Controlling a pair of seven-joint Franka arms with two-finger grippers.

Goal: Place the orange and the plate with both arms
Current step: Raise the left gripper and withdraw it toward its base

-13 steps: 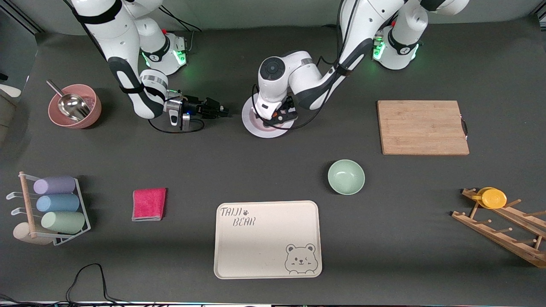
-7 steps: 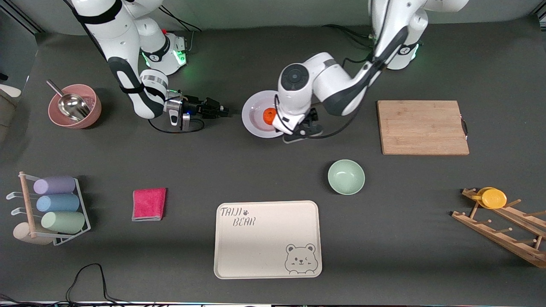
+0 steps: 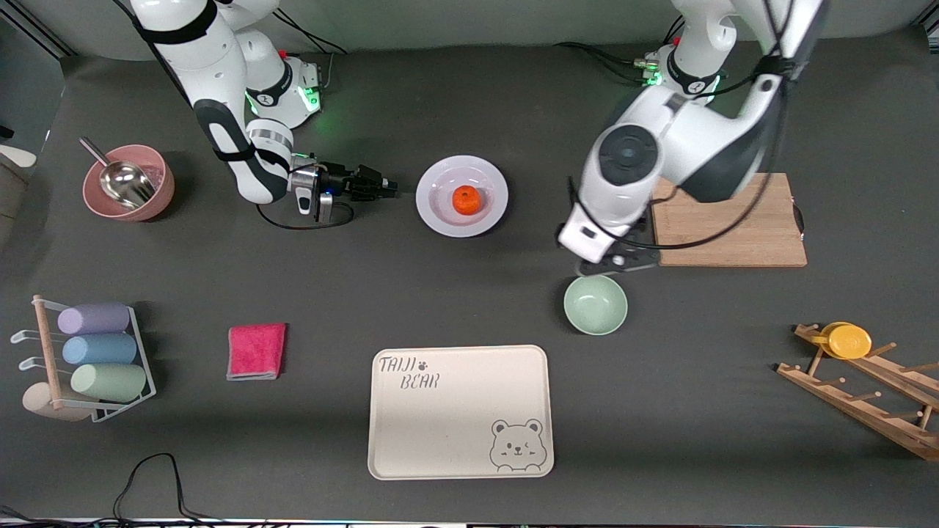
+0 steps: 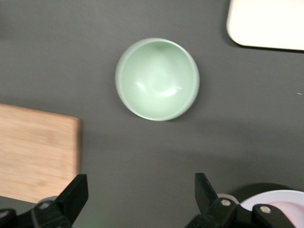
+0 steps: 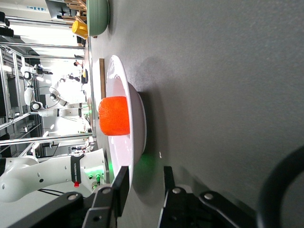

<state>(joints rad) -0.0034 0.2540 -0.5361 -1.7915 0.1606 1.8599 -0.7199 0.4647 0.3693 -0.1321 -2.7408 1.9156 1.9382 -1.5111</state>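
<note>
The orange (image 3: 466,199) sits in the middle of the pale plate (image 3: 433,209), and it also shows in the right wrist view (image 5: 114,115). My right gripper (image 3: 387,188) is low at the table beside the plate's rim (image 5: 137,128), toward the right arm's end; it is open (image 5: 145,187) with a narrow gap and empty. My left gripper (image 3: 612,265) is open and empty (image 4: 141,185), up over bare table between the plate and the green bowl (image 4: 157,79). The plate's edge (image 4: 280,199) shows in the left wrist view.
The green bowl (image 3: 595,304) and a wooden cutting board (image 3: 726,218) lie near the left gripper. A cream bear tray (image 3: 459,411) is nearest the front camera. A pink bowl with a scoop (image 3: 128,183), a red cloth (image 3: 256,350), a cup rack (image 3: 88,359) and a wooden rack (image 3: 851,381) stand around.
My left gripper has left the orange on the plate and moved up and away toward the left arm's end, to over bare table behind the green bowl. The right arm has barely moved.
</note>
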